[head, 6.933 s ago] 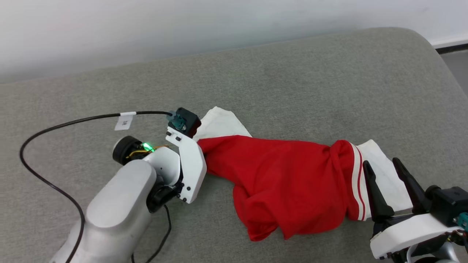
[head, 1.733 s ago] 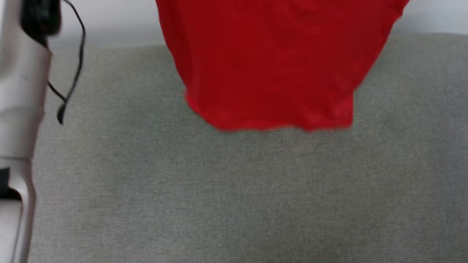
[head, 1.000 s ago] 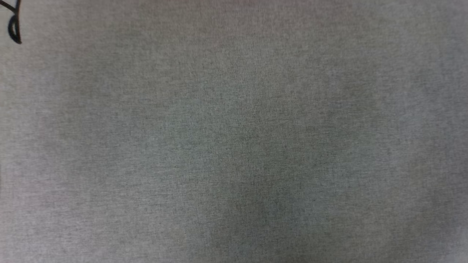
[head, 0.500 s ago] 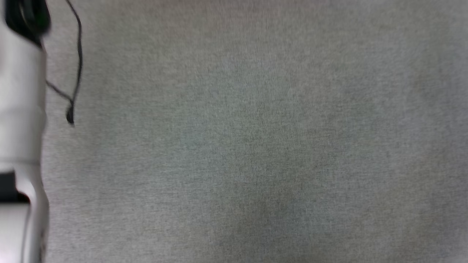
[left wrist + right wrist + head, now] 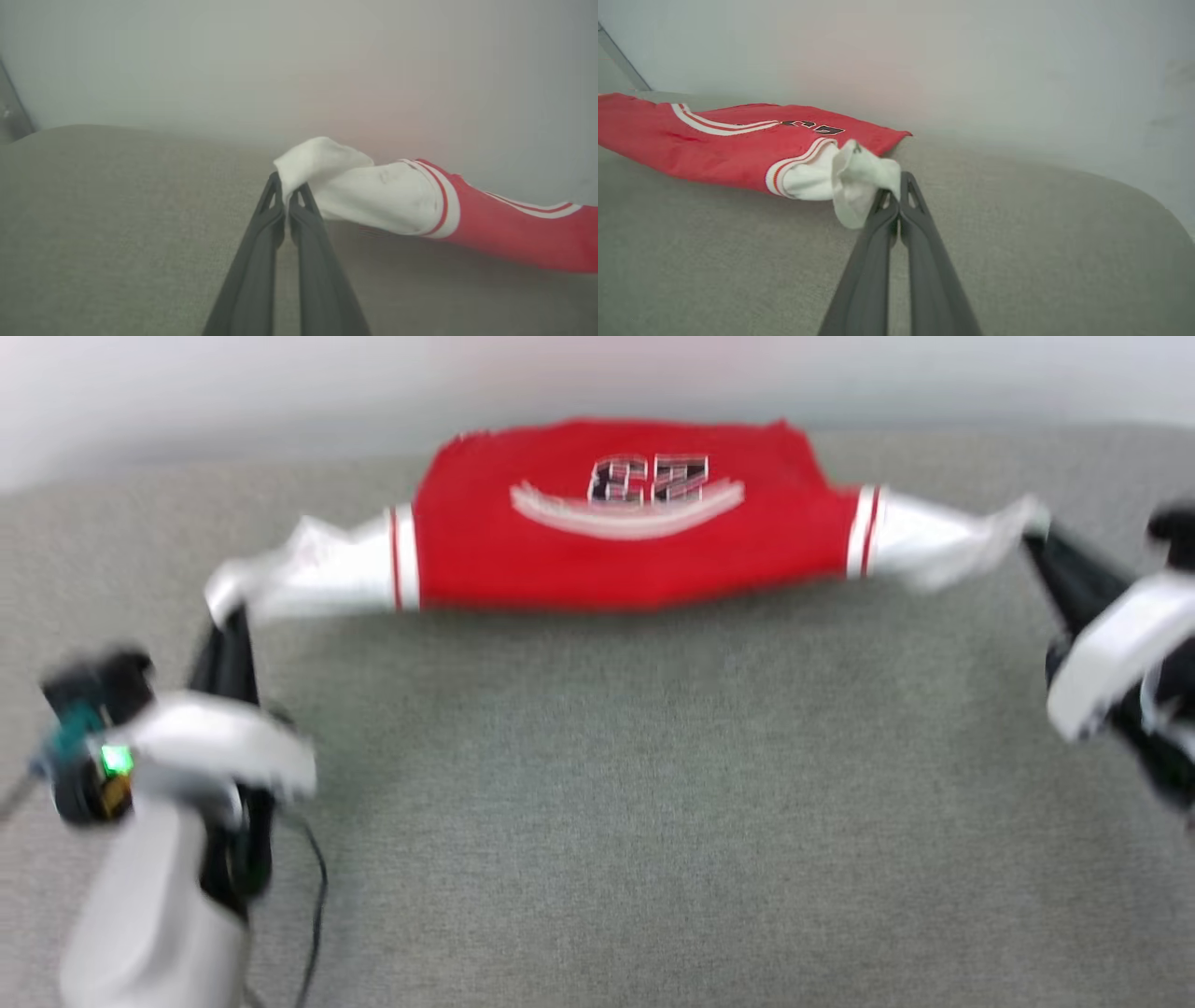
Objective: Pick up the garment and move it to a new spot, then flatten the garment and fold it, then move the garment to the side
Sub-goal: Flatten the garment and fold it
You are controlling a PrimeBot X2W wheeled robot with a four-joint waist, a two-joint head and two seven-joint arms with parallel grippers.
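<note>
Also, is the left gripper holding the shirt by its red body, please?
No, the left gripper is shut on the tip of the white sleeve of the shirt.

Red garment (image 5: 616,537) stretched by its sleeves between two tools, at 12 o'clock on the grey worktop (image 5: 653,803).
The picture is blurred. The left tool (image 5: 224,616), at 9 o'clock, meets the tip of one white sleeve with its dark fingers, and the right tool (image 5: 1036,537), at 2 o'clock, meets the other. Dark, white-outlined lettering sits above a curved white band on the chest. A pale wall (image 5: 280,383) runs behind, and a black cable (image 5: 313,887) hangs at 7 o'clock.
</note>
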